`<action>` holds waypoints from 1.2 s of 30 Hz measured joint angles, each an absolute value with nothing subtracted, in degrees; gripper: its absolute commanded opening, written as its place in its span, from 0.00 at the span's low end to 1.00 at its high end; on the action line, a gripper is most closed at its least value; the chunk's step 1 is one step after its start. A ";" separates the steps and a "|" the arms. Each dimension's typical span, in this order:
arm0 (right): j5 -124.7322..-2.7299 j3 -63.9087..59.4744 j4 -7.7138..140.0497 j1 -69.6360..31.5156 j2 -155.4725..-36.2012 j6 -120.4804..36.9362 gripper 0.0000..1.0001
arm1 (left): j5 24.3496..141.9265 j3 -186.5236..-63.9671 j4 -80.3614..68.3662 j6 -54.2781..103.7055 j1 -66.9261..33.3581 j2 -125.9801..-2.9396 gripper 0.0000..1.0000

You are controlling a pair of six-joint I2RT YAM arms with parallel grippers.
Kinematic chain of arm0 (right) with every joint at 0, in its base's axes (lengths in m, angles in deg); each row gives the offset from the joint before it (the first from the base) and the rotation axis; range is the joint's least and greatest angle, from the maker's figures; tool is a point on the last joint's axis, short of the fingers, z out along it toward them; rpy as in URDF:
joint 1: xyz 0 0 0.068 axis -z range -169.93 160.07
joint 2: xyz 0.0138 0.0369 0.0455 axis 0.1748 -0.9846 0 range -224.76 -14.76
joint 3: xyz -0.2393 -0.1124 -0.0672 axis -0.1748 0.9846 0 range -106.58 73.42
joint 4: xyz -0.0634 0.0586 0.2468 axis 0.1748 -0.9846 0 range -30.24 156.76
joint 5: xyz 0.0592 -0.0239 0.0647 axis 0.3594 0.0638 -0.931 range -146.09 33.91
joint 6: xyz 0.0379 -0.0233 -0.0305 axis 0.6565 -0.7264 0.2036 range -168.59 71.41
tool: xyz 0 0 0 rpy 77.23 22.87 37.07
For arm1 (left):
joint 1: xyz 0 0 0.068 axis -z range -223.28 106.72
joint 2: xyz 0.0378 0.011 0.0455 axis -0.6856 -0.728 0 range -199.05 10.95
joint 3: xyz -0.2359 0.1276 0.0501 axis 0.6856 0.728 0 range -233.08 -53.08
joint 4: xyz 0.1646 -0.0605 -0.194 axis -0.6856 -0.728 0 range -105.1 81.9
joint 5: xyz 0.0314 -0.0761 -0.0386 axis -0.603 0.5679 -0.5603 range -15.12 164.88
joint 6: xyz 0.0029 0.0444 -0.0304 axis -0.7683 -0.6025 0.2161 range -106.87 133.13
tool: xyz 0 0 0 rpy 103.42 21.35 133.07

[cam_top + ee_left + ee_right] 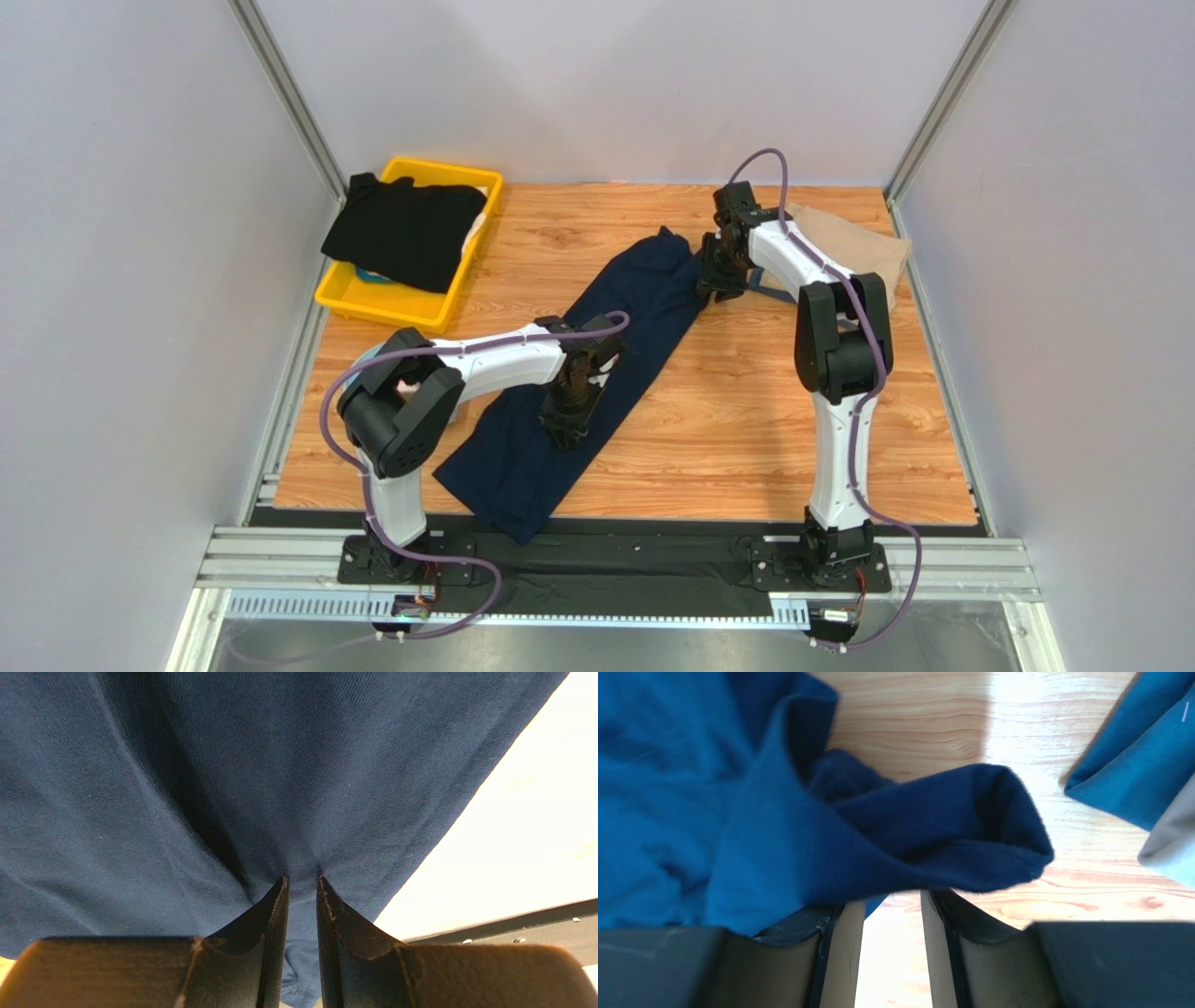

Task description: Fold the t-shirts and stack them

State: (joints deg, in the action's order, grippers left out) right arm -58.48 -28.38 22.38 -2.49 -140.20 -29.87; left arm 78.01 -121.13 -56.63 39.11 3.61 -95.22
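A dark navy t-shirt (638, 329) lies in a long diagonal strip across the wooden table. My left gripper (568, 417) presses down on its lower half. In the left wrist view the left gripper (302, 878) is slightly open on the navy t-shirt (210, 777), and creases radiate from the tips. My right gripper (720, 287) is at the shirt's far end. There a folded sleeve of the navy t-shirt (948, 833) drapes over the tips of the right gripper (892, 899). Its jaws stand apart with bare wood between them. A tan t-shirt (856, 249) lies at the back right. A black t-shirt (407, 231) rests on the bin.
A yellow bin (344, 297) stands at the back left against the frame post. Grey walls close in both sides and the back. A metal rail (617, 560) runs along the near edge. A second blue cloth edge (1137, 763) shows at the right of the right wrist view.
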 measured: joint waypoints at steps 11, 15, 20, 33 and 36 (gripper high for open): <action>-55.18 -35.62 17.71 -2.21 -146.56 -28.88 0.37 | 77.97 -120.52 -56.02 39.68 3.61 -94.85 0.29; -55.10 -35.62 17.68 -2.12 -146.56 -28.69 0.37 | 78.01 -120.49 -55.98 39.72 3.61 -94.83 0.29; -54.33 -35.03 17.81 -2.12 -146.21 -28.45 0.37 | 78.08 -120.25 -55.74 39.85 3.61 -94.68 0.28; -51.31 -26.94 17.14 0.15 -140.90 -27.42 0.34 | 78.08 -118.85 -54.30 39.85 3.61 -93.54 0.28; -50.37 -25.50 16.31 0.42 -139.53 -27.44 0.35 | 78.10 -118.85 -54.30 39.85 3.61 -93.54 0.28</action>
State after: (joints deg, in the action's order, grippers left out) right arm -50.37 -25.50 16.31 0.42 -139.53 -27.44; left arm 78.10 -118.85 -54.30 39.85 3.61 -93.54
